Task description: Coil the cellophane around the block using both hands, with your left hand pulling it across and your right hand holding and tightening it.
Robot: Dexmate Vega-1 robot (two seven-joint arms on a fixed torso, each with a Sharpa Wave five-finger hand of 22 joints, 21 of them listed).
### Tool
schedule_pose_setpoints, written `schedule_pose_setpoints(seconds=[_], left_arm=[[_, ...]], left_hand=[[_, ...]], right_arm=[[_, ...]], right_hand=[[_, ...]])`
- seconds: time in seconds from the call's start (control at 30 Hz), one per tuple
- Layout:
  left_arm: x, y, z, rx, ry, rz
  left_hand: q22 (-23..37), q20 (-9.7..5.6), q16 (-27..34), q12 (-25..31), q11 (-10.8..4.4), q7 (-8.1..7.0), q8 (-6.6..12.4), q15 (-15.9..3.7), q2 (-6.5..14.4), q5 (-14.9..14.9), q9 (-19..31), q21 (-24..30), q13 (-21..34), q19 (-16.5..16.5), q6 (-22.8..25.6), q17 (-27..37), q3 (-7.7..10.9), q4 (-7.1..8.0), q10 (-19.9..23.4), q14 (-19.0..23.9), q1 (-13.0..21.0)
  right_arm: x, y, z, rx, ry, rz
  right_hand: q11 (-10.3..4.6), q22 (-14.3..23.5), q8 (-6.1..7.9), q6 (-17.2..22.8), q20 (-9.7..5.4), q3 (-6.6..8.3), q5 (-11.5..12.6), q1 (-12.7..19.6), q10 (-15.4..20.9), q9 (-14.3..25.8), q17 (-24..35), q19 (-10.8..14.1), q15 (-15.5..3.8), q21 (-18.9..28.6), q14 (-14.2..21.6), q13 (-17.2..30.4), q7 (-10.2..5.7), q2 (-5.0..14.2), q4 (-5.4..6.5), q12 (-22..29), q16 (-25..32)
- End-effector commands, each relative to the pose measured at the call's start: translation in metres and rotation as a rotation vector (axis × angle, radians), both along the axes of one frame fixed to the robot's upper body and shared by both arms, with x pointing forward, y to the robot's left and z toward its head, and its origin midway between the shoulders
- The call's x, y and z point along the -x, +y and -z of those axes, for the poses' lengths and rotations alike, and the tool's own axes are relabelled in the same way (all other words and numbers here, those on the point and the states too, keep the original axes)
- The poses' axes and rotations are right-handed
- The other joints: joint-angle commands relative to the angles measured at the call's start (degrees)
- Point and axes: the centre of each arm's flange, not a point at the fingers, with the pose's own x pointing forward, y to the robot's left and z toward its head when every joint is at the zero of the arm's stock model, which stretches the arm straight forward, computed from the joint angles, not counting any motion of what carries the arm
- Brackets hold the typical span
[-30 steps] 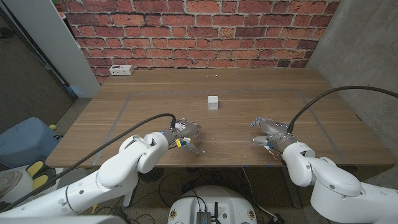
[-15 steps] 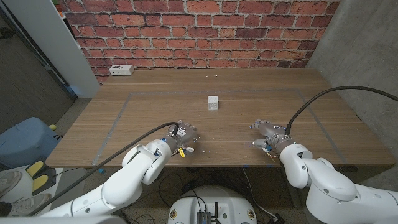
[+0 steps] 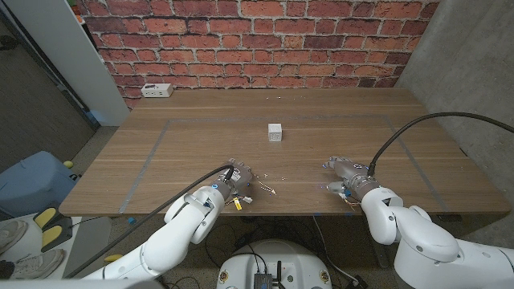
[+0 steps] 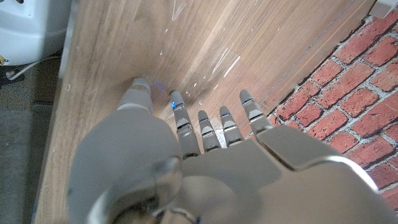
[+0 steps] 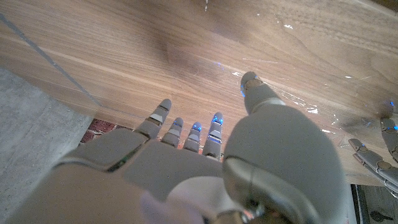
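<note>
both hands [image 3: 239, 180] [image 3: 341, 172] near table's front edge [image 3: 289, 213], fingers apart, block [image 3: 275, 132] well beyond

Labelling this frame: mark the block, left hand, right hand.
block [image 3: 275, 132], head view, on its white top face.
left hand [image 3: 239, 178], head view, on the back of the hand.
right hand [image 3: 344, 171], head view, on the back of the hand.

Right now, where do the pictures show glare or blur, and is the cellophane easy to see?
Head view: sharp and evenly lit; the cellophane is only faint glints between the left hand and right hand. Left wrist view: bright streaks on the film, the near hand blurred. Right wrist view: white glints, soft focus close up.
</note>
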Motion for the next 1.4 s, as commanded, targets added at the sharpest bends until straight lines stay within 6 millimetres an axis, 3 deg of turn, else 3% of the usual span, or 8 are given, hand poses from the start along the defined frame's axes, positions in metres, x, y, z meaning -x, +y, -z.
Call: schedule_pose_setpoints(seconds=[0.03,0.17,0.43,0.57,0.63,0.8,1.07,1.4], left_arm=[[-0.017,0.003,0.01,0.026,-0.054,0.023],[-0.021,0.006,0.009,0.073,-0.121,0.055],[-0.03,0.008,0.003,0.119,-0.104,0.062],[-0.025,0.01,-0.006,0.152,-0.065,0.104],[-0.02,0.013,-0.01,0.183,-0.057,0.142],[-0.009,0.018,-0.019,0.26,-0.032,0.23],[0.012,0.014,-0.026,0.207,0.011,0.239],[0.031,0.006,-0.024,0.045,-0.029,0.098]], left_hand=[[0.3,-0.07,0.5,1.2,-0.45,1.37,2.15,-1.23,3.3,-0.6,0.3,0.3,-0.1,2.5,7.4,-0.1,2.66,-0.56,4.5,3.4,3.4],[0.4,-0.73,1.0,2.6,-0.09,3.89,4.47,-3.06,6.0,-0.4,0.4,1.1,-0.1,5.6,15.9,0.0,5.58,-0.1,10.5,8.2,5.4],[0.5,-1.3,0.4,1.8,-0.16,6.77,4.61,-3.82,6.7,-0.9,2.3,1.4,0.0,6.7,15.0,0.2,7.5,1.7,11.0,9.5,4.4],[0.4,-0.71,-0.6,-0.5,0.7,3.93,0.28,-2.59,2.7,-1.7,2.0,0.1,0.1,4.8,6.5,0.2,4.31,4.47,7.9,7.8,-3.3],[0.4,-0.59,-0.6,-0.8,1.07,3.72,-0.53,-2.5,1.8,-1.9,1.8,-0.2,0.1,4.3,5.2,0.2,3.3,4.97,7.5,7.6,-5.3],[0.4,0.41,-0.7,-1.5,1.08,0.44,-2.57,-1.23,-0.9,-1.7,1.5,-1.1,0.2,3.6,1.3,0.2,1.21,5.12,6.0,6.7,-8.6],[0.4,0.86,-1.4,-2.6,1.72,-0.07,-4.06,0.31,-4.2,-0.9,1.1,-2.5,0.3,1.8,-2.0,0.2,-0.53,3.93,2.4,3.1,-9.7],[0.3,0.89,-1.4,-2.7,0.81,-1.65,-3.86,0.46,-6.3,-0.1,0.9,-3.4,0.3,1.1,-1.9,0.2,-1.01,2.05,0.5,0.9,-8.0]], right_arm=[[-0.002,0.001,-0.002,-0.002,-0.013,0.011],[-0.004,0.002,-0.004,0.003,-0.008,0.018],[-0.006,0.001,-0.005,-0.004,-0.003,0.037],[-0.006,0.001,-0.005,-0.008,-0.001,0.04],[-0.006,0.001,-0.005,-0.013,-0.003,0.043],[-0.005,0.002,-0.004,-0.017,-0.001,0.036],[-0.006,0.004,-0.005,-0.002,0.011,0.03],[-0.006,0.005,-0.004,-0.004,-0.003,0.017]], right_hand=[[-0.3,0.1,0.07,0.1,-0.52,0.09,-0.2,0.9,-0.4,0.2,0.3,0.2,-2.43,0.0,-0.1,0.2,-0.06,-0.02,0.42,0.2,0.3],[-0.32,0.1,0.14,0.3,-0.56,0.0,-0.2,1.0,-0.3,0.2,0.3,0.2,-2.44,0.0,0.0,0.2,0.05,0.02,0.49,0.2,0.4],[-0.3,0.2,0.31,0.8,-0.6,-0.21,-0.2,1.3,-0.2,0.2,0.3,0.2,-2.47,0.0,-0.1,0.2,0.03,0.15,0.63,0.3,0.4],[-0.27,0.2,0.27,0.7,-0.59,-0.42,-0.2,1.2,-0.2,0.2,0.3,0.2,-2.44,0.0,-0.1,0.2,0.21,0.22,0.81,0.4,0.5],[-0.31,0.2,0.28,0.8,-0.72,-0.55,-0.2,1.2,-0.2,0.2,0.3,0.2,-2.52,0.0,-0.1,0.2,0.31,0.28,0.93,0.4,0.5],[-0.31,0.2,0.27,0.8,-0.87,-0.83,-0.2,1.0,-0.1,0.2,0.4,0.3,-2.57,0.0,0.0,0.2,0.52,0.43,1.2,0.5,0.6],[0.08,0.2,0.22,0.8,-0.32,-1.21,-0.2,0.9,-0.3,0.3,0.4,0.5,-2.12,0.1,-0.2,0.2,0.77,0.63,1.37,0.4,0.5],[-0.04,0.2,0.1,0.6,-0.51,-1.48,-0.2,1.1,-0.4,0.2,0.4,0.3,-2.22,0.0,-0.4,0.2,0.61,0.7,1.35,0.4,0.5]])
